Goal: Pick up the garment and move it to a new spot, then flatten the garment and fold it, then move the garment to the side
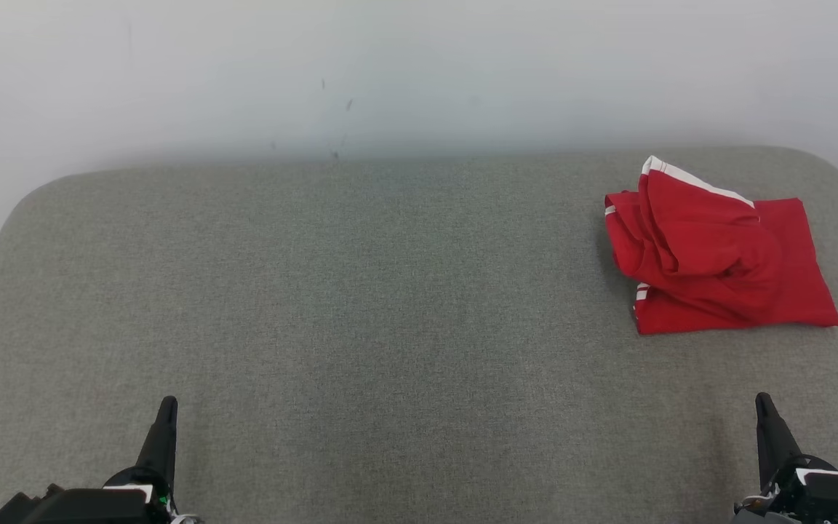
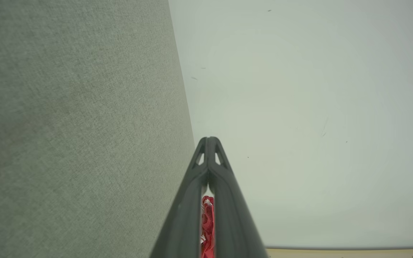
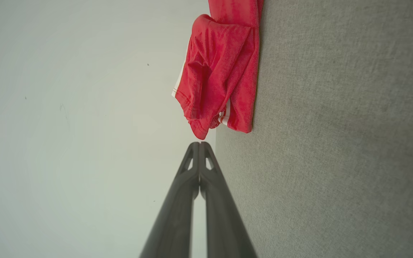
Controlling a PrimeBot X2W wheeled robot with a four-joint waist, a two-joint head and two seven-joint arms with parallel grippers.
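The biggest thing on my screen is the grey fabric pad [image 1: 390, 306], a wide cushion-like top with rounded far corners that spreads from the bottom edge of the head view up about two-thirds of the way. Behind it, from 10 o'clock across to 2 o'clock, stands a plain pale wall [image 1: 535, 65].

The red garment [image 1: 717, 255] lies on the pad at roughly 2 o'clock in the head view, close to the pad's far right corner. It is a loosely folded bundle: a flat layer underneath, with a rumpled fold heaped over its left part. White trim [image 1: 695, 178] runs along the top edge of that fold, and short white stripes show at its left side. Nothing touches it. In my right wrist view the same bundle sits at 12 o'clock, just beyond the fingertips but apart from them.

The left gripper [image 1: 168, 405] sits at 7 o'clock in the head view and the right gripper [image 1: 763, 400] at 5 o'clock, both low over the near edge of the pad, fingers pointing toward 12 o'clock. The left is well apart from the garment; the right is nearer, with bare pad between. Each wrist view shows its claw pinched narrow, tips pressed together and nothing gripped. Through the slit lower down between the left fingers I see a sliver of red cloth far off.

Smallest are a few dark specks [image 1: 349, 105] on the wall near 12 o'clock.
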